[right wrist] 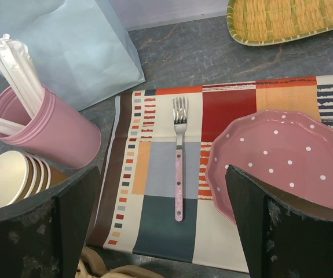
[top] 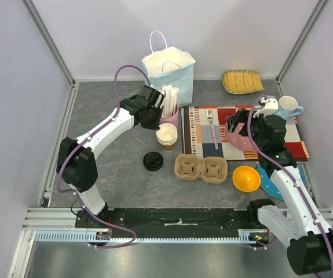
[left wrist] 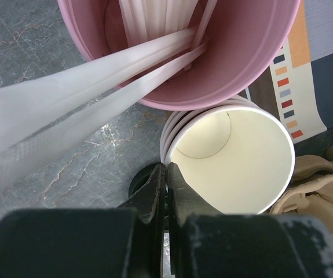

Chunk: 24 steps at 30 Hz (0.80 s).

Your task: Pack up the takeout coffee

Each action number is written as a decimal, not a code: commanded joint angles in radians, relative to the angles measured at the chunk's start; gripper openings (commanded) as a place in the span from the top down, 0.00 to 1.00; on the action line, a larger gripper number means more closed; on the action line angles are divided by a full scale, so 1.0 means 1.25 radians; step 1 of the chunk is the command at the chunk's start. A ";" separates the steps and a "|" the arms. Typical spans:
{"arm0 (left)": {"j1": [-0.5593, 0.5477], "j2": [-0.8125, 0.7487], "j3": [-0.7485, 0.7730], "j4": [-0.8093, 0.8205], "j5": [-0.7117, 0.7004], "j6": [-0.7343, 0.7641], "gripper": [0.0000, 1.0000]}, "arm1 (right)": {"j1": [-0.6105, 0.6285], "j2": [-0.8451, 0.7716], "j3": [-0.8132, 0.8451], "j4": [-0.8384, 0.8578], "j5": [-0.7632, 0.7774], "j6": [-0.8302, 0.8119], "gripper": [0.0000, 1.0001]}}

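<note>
At the table's ctr-left, the L gripper sits at the left rim of a stack of kraft cups, jaws squeezed together w/ barely a seam btwn them. In the L wrist view one finger lies over the cream inside of the top cup and the other outside it. The rim runs straight into that seam, so it looks pinched on the cup wall. The stack stands upright right beside a pink tumbler full of wrapped straws; can't tell if they touch. A black lid lies flat on the table just near-left of the stack, apart from it. The takeout coffee proper, i.e. a lidded cup: can't tell where from these views. A pulp cup carrier sits just near-right of the stack, w/ an orange bowl to its right. The R gripper hangs over the striped placemat, jaws spread wide and gripping nothing, w/ the fork and pink dotted plate below. A pale blue paper bag stands behind the tumbler
</note>
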 commanded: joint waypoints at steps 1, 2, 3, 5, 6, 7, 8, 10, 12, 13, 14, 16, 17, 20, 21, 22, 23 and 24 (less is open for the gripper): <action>-0.003 -0.004 -0.002 0.010 -0.015 -0.005 0.98 | 0.004 -0.002 0.000 0.013 0.001 -0.010 0.02; -0.003 -0.010 0.007 0.007 -0.015 -0.008 0.98 | 0.004 -0.004 0.000 0.012 0.001 -0.007 0.02; -0.003 -0.012 0.012 0.004 -0.012 -0.007 0.98 | 0.004 -0.004 0.000 0.012 0.001 -0.007 0.02; -0.003 -0.018 0.025 -0.008 -0.006 -0.013 0.98 | 0.004 -0.004 -0.001 0.012 0.000 -0.006 0.02; -0.003 -0.027 0.030 -0.010 -0.005 -0.014 0.98 | 0.004 -0.004 -0.001 0.014 -0.001 -0.005 0.02; -0.003 -0.029 0.034 -0.014 0.000 -0.014 0.98 | 0.003 -0.004 0.000 0.013 -0.003 -0.002 0.02; -0.001 -0.032 0.044 -0.022 0.001 -0.014 0.98 | 0.003 -0.003 0.000 0.011 -0.004 -0.002 0.02; -0.003 -0.039 0.052 -0.031 0.009 -0.009 0.98 | 0.004 -0.003 0.001 0.011 -0.009 -0.002 0.02; -0.003 -0.047 0.063 -0.036 0.020 -0.001 0.98 | 0.005 -0.003 0.001 0.012 -0.012 -0.002 0.02; -0.003 -0.051 0.066 -0.036 0.019 0.003 0.98 | 0.003 -0.003 0.001 0.012 -0.013 -0.001 0.02; -0.003 -0.054 0.072 -0.036 0.019 0.010 0.98 | 0.004 -0.001 0.001 0.011 -0.016 -0.001 0.02; -0.001 -0.058 0.087 -0.038 0.023 0.015 0.98 | 0.004 0.001 0.001 0.011 -0.023 0.000 0.02; -0.002 -0.060 0.090 -0.042 0.026 0.017 0.98 | 0.005 0.003 0.000 0.012 -0.030 0.004 0.02; -0.001 -0.066 0.094 -0.041 0.044 0.009 0.98 | 0.004 0.008 0.003 0.011 -0.043 0.005 0.02; 0.000 -0.067 0.093 -0.039 0.055 0.006 0.98 | 0.004 0.008 0.004 0.010 -0.046 0.007 0.02; 0.002 -0.067 0.090 -0.039 0.063 0.001 0.98 | 0.004 0.009 0.004 0.009 -0.047 0.008 0.02; 0.004 -0.067 0.088 -0.039 0.077 -0.002 0.98 | 0.004 0.012 0.004 0.009 -0.050 0.010 0.02; 0.006 -0.069 0.084 -0.033 0.109 -0.008 0.98 | 0.004 0.010 0.006 0.007 -0.057 0.009 0.02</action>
